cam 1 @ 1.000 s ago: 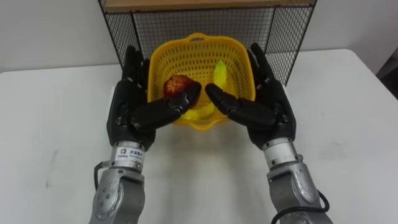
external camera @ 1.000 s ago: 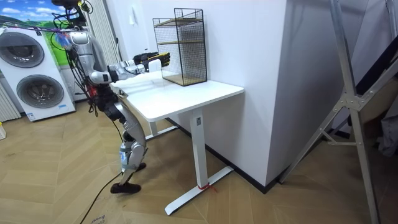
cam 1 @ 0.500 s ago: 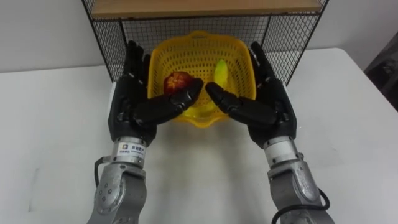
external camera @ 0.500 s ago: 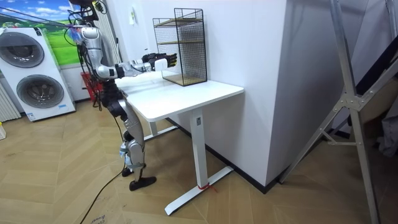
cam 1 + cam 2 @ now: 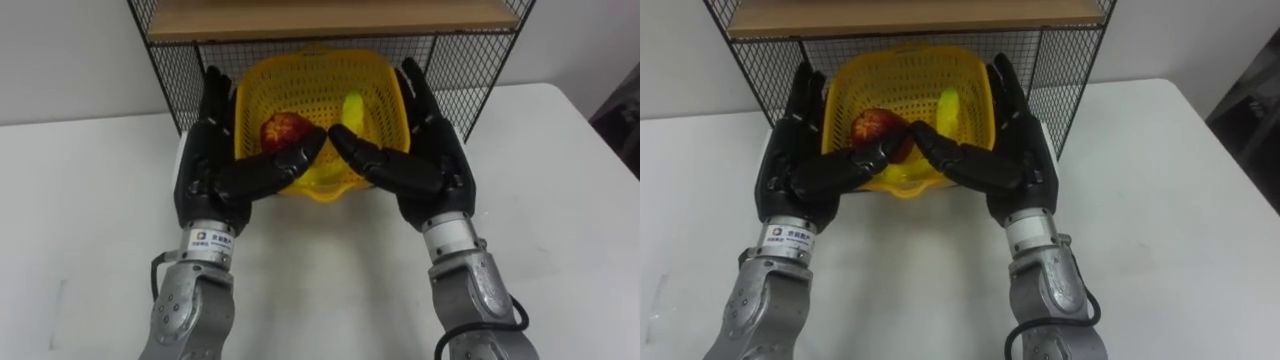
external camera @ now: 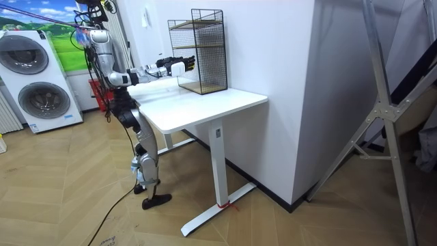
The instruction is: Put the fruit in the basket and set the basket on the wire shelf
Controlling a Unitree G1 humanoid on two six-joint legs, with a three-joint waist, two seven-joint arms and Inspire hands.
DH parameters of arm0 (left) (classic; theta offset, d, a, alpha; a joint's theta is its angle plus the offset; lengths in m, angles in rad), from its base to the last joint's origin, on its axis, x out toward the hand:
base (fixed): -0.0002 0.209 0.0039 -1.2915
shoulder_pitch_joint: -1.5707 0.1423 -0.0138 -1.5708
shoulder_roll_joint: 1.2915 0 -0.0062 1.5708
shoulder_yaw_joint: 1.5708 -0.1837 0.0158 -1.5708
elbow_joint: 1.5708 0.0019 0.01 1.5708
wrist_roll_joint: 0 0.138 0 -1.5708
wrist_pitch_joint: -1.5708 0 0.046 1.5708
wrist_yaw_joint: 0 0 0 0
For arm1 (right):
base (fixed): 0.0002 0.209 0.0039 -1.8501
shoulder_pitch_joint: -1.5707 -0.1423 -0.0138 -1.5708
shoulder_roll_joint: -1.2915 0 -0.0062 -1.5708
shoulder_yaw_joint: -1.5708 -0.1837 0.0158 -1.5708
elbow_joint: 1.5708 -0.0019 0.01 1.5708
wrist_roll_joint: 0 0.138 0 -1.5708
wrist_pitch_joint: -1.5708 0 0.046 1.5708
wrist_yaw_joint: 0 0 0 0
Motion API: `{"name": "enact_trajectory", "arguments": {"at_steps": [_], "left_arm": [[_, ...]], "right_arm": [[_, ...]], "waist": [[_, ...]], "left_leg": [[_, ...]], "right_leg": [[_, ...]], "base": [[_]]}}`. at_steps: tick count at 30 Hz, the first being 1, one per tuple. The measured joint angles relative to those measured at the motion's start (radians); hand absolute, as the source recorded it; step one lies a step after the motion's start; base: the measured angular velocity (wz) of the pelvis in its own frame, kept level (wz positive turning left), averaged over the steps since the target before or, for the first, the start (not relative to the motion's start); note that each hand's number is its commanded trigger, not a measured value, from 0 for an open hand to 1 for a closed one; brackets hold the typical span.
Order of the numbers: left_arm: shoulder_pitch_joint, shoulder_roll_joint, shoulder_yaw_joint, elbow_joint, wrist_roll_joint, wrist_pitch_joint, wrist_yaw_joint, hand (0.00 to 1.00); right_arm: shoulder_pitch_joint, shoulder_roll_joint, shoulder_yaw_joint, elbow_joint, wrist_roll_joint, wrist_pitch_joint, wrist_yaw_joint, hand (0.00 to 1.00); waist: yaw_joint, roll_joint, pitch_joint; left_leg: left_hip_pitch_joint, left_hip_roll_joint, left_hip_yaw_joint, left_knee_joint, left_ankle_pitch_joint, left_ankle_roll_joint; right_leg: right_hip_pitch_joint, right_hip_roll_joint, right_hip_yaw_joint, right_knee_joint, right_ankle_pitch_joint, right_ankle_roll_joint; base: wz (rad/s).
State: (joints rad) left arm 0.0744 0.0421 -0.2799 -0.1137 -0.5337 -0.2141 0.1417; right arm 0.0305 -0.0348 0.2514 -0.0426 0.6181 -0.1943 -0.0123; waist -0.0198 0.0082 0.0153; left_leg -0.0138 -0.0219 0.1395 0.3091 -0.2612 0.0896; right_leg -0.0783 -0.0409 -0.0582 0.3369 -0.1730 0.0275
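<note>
"Two fruits in already, then?"

"Yes. The apple (image 5: pixel 282 130) and the banana (image 5: pixel 352 112) lay in the basket (image 5: pixel 300 88), apple on the robot's left and banana on its right. That half of the task looked done."

"What had changed in the last second?"

"The basket had gone deeper into the shelf (image 5: pixel 168 70). A second before, its far rim stood about at the shelf's mouth. Now that rim sat under the board (image 5: pixel 330 17), and the wire sides flanked its rear half. Some of that shift was the camera's own. Even so, in the room view the robot stood straighter at the table (image 5: pixel 90 220) than before, with its arms stretched out to the shelf."

"And the grip?"

"Unchanged. The left hand (image 5: pixel 210 165) and the right hand (image 5: pixel 432 165) pressed the basket between them. The fingers (image 5: pixel 212 100) lay straight and close together along its walls. The thumbs (image 5: pixel 275 168) were laid across the front, their tips nearly meeting. Nothing was curled round it."

"Was it set down?"

"That could not be told. The hands hid the base, so it might have rested on the shelf's floor or hung just above it."

"So what was left?"

"Probably a last push inward, then lowering it. After that, the hands would need to spread and draw back without catching the wire or dragging the basket out again."
</note>
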Motion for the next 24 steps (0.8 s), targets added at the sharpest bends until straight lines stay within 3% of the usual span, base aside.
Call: {"name": "enact_trajectory", "arguments": {"at_steps": [6,15,20,22,24], "left_arm": [[-0.004,0.003,0.001,0.019,0.026,0.022,0.0,0.0],[-0.054,0.009,0.023,0.103,0.081,0.13,0.009,0.0],[-0.145,0.006,0.049,0.164,0.096,0.182,0.023,0.0],[-0.217,-0.005,0.067,0.249,0.107,0.201,0.024,0.0],[-0.245,-0.009,0.081,0.275,0.113,0.225,0.025,0.0]], "right_arm": [[-0.006,-0.003,-0.001,0.021,0.003,0.005,-0.011,0.0],[-0.054,-0.008,-0.011,0.145,0.042,0.086,-0.038,0.0],[-0.135,-0.006,-0.021,0.211,0.068,0.127,-0.068,0.0],[-0.189,-0.006,-0.041,0.253,0.084,0.145,-0.086,0.0],[-0.217,-0.005,-0.041,0.27,0.083,0.155,-0.101,0.0]], "waist": [[-0.002,0.003,0.0024],[0.001,-0.001,0.0045],[0.002,-0.007,0.009],[0.007,-0.012,0.0121],[0.008,-0.013,0.0128]], "left_leg": [[0.026,0.003,-0.002,-0.039,0.019,-0.008],[0.044,0.01,-0.005,-0.074,0.039,-0.02],[0.053,0.011,-0.007,-0.077,0.041,-0.022],[0.063,0.011,-0.008,-0.077,0.041,-0.021],[0.069,0.012,-0.008,-0.078,0.041,-0.021]], "right_leg": [[0.025,0.005,-0.01,-0.033,0.013,-0.009],[0.043,0.013,-0.024,-0.066,0.028,-0.019],[0.052,0.014,-0.024,-0.067,0.028,-0.019],[0.066,0.014,-0.026,-0.074,0.029,-0.021],[0.074,0.015,-0.027,-0.082,0.033,-0.021]], "base": [[0.0],[0.01],[0.0],[0.0],[0.0]]}}
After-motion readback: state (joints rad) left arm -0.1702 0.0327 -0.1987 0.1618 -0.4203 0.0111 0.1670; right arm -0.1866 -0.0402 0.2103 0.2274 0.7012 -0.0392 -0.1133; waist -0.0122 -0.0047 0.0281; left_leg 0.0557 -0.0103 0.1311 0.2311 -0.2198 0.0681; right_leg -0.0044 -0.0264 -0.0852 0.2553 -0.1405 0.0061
